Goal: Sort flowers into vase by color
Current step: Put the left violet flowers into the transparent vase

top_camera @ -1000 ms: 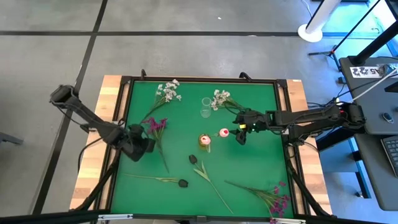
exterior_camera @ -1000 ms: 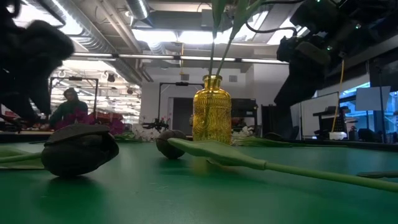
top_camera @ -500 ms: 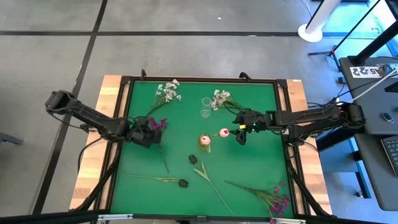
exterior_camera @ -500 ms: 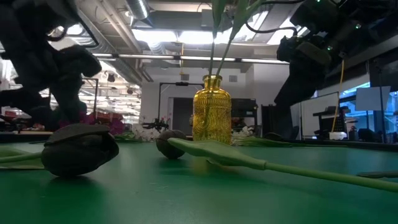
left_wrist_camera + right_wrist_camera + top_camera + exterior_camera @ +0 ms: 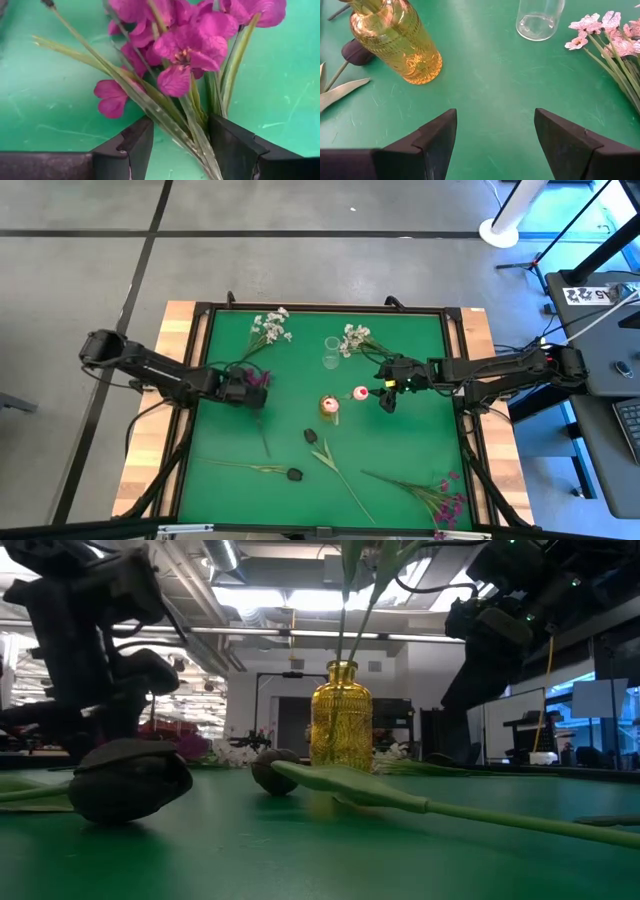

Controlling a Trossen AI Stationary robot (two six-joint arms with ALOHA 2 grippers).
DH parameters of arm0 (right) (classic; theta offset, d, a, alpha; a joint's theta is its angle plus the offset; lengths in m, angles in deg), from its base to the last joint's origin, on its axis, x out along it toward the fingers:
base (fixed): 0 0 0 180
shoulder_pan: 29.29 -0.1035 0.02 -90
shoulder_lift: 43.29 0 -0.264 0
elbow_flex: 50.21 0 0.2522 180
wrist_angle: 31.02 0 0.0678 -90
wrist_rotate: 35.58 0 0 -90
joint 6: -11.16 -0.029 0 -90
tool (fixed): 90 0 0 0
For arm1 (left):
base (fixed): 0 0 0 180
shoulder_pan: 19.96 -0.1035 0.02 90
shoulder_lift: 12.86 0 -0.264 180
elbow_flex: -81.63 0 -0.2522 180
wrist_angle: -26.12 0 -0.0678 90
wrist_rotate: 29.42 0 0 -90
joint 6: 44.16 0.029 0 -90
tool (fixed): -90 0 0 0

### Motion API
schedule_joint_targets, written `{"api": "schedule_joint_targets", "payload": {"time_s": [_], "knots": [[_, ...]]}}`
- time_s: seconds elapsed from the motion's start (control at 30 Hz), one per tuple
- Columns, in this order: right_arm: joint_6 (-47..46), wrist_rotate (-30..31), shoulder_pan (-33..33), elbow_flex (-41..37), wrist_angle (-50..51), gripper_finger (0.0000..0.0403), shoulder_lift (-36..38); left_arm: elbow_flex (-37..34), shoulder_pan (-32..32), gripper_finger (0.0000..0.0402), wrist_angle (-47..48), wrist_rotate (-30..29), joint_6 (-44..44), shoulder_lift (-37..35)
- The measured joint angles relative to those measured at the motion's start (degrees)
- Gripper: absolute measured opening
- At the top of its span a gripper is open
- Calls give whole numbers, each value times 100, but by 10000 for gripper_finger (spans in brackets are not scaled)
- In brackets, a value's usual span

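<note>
Magenta sprig (image 5: 185,60) stems lie between left gripper's (image 5: 181,142) parted jaws.

My left arm stretches in from the frame's left edge, its gripper (image 5: 243,386) low at left of centre, fingers (image 5: 134,145) spread apart. My right arm reaches in from the right, gripper (image 5: 388,400) just right of centre, jaws wide.

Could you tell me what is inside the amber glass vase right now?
Two green stems rise from the amber glass vase, carrying pale pink blooms; the stem ends inside are obscured by the textured glass.
</note>
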State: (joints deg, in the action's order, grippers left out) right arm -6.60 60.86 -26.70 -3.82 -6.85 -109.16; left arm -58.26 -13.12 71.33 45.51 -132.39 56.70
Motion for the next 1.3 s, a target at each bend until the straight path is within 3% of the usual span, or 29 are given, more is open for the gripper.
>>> {"api": "schedule_joint_targets", "payload": {"time_s": [0.2, 0.5, 0.67, 0.93, 1.13, 1.3], "knots": [[2, 111, 0, 0, -6, 264, 0, 15, -86, 154, -589, -54, 372, 22], [2, 163, 0, 0, -7, 264, 0, 15, -190, 17, -565, -92, 643, 22], [2, 168, 2, 0, -9, 264, 0, 164, -331, 7, -551, -99, 1110, -26], [2, 173, 2, 0, -13, 264, 0, 1179, -357, 3, -285, -337, 2100, -235], [-24, 171, 2, -2, -11, 264, 0, 2334, -357, 2, 1002, -1500, 2545, -579], [-30, 173, 7, -2, -35, 264, 0, 2973, -357, 2, 805, -2797, 3525, -890]]}}
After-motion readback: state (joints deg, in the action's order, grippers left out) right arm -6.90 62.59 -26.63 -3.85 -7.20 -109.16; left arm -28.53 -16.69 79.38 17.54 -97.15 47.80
